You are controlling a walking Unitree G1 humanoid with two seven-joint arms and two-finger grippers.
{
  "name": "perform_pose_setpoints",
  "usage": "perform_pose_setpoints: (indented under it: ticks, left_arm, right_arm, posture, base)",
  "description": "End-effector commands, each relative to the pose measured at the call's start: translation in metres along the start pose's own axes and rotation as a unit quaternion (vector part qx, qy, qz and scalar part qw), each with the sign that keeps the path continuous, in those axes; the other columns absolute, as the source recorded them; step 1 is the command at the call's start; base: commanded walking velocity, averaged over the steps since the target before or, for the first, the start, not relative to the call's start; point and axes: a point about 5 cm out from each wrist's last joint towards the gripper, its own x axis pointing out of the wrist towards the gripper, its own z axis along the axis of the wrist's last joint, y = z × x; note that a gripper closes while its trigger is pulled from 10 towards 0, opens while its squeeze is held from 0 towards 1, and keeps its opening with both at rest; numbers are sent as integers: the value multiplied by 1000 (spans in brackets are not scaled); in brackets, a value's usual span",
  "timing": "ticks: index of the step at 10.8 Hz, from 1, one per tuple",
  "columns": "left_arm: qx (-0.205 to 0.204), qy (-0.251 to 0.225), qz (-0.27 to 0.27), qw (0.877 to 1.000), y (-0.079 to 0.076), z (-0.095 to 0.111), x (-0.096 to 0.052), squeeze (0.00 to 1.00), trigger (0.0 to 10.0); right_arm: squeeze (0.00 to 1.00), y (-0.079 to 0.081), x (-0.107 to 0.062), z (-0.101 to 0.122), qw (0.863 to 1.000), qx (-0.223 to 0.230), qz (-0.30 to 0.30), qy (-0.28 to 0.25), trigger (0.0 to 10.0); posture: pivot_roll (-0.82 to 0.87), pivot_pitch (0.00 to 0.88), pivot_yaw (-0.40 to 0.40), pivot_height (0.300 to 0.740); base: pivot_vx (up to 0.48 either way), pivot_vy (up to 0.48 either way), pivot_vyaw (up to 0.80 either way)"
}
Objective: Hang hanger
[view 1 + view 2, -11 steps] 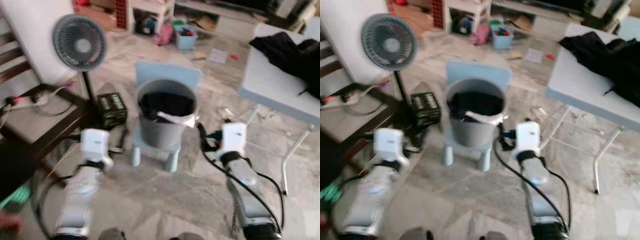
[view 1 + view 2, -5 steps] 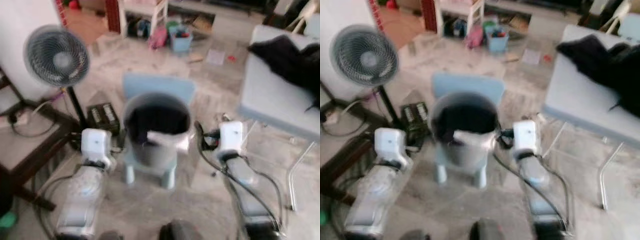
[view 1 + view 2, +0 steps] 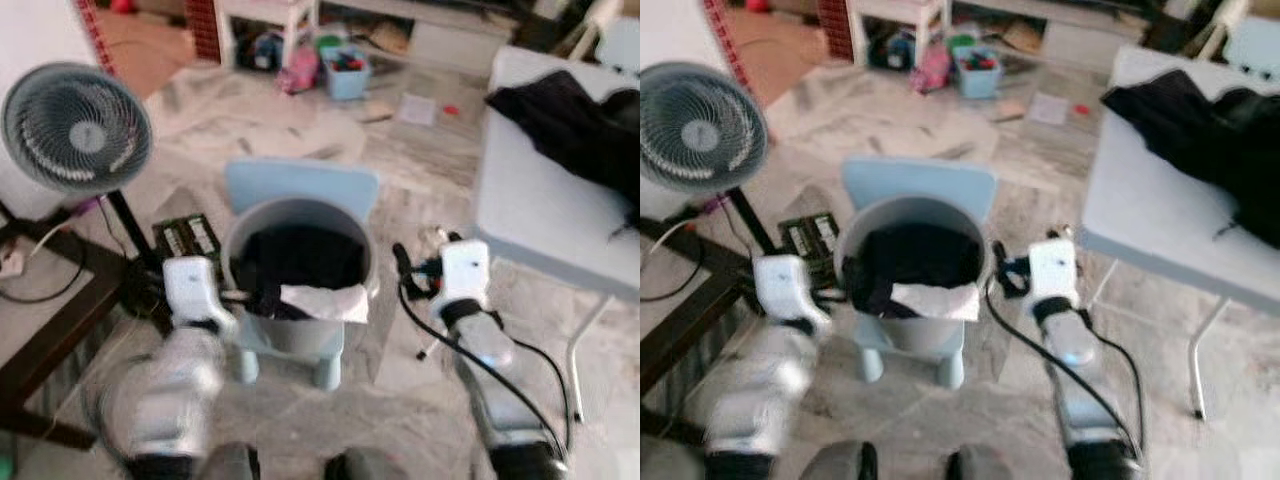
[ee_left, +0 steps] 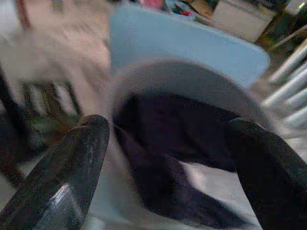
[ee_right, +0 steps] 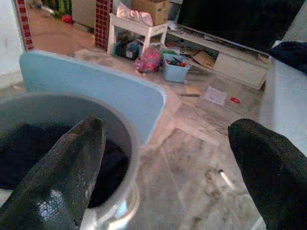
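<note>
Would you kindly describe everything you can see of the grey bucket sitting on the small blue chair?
The grey bucket is round, smooth and plastic-looking, standing upright on the seat of a small light-blue chair whose backrest rises behind it. It is filled nearly to the rim with dark clothing, and a pale cloth or paper piece drapes over its front rim. The left gripper, open, points at its left rim; the right gripper, also open, hovers beside its right side. Neither visibly touches it.
</note>
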Motion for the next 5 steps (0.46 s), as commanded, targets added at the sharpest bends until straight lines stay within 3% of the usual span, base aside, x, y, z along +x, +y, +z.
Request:
perform_pose_setpoints:
  ticks: [1,3,5]
  left_arm:
    - [-39,20,22,999,1,-4,-1,0,10000]
    - [-94,53,45,993,-6,-9,-3,0,10000]
    - [-103,66,47,991,-6,-11,-4,0,10000]
  right_arm:
    - [0,2,6,7,1000,-8,12,-13,10000]
    - [0,1,11,10,1000,-9,24,-14,10000]
    - [0,7,17,19,998,-14,50,-32,10000]
  posture:
    - [-45,86,-99,740]
    - [-27,99,-102,740]
    - [-41,96,-90,740]
  base:
    - [0,0,0]
    - [0,0,0]
    - [0,0,0]
